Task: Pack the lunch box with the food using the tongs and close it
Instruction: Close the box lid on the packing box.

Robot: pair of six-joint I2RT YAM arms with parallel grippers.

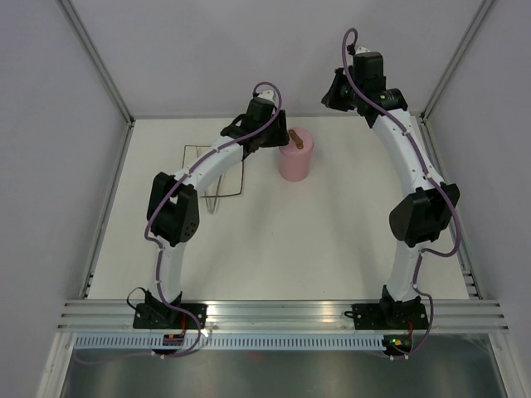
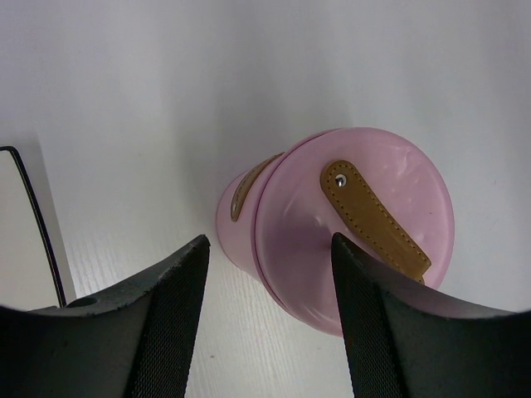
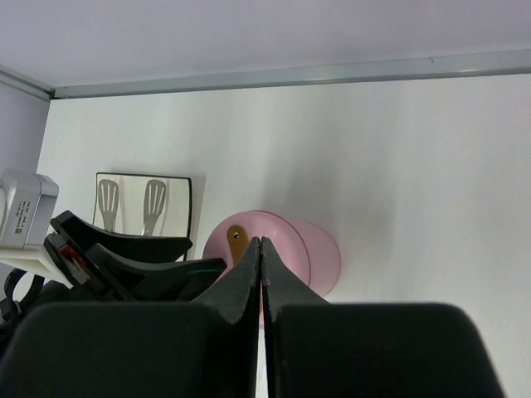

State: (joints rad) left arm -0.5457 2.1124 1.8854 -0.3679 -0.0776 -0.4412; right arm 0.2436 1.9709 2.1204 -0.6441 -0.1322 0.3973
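The pink lunch box (image 1: 294, 162) stands upright at the back middle of the table, its lid on and the brown handle (image 1: 296, 139) on top. My left gripper (image 1: 280, 137) hovers at its left rim, open, with nothing between its fingers. In the left wrist view the lidded lunch box (image 2: 348, 240) lies just beyond the fingertips (image 2: 189, 264). My right gripper (image 3: 261, 245) is shut and empty, raised at the back right above the lunch box (image 3: 319, 249). The tongs (image 1: 217, 199) lie on the plate, their tips (image 3: 153, 201) showing. The food is out of view.
A white square plate with a black rim (image 1: 203, 162) sits left of the lunch box, partly under my left arm. Its corner shows in the left wrist view (image 2: 21, 240). Grey walls and a metal frame close the table at the back and sides.
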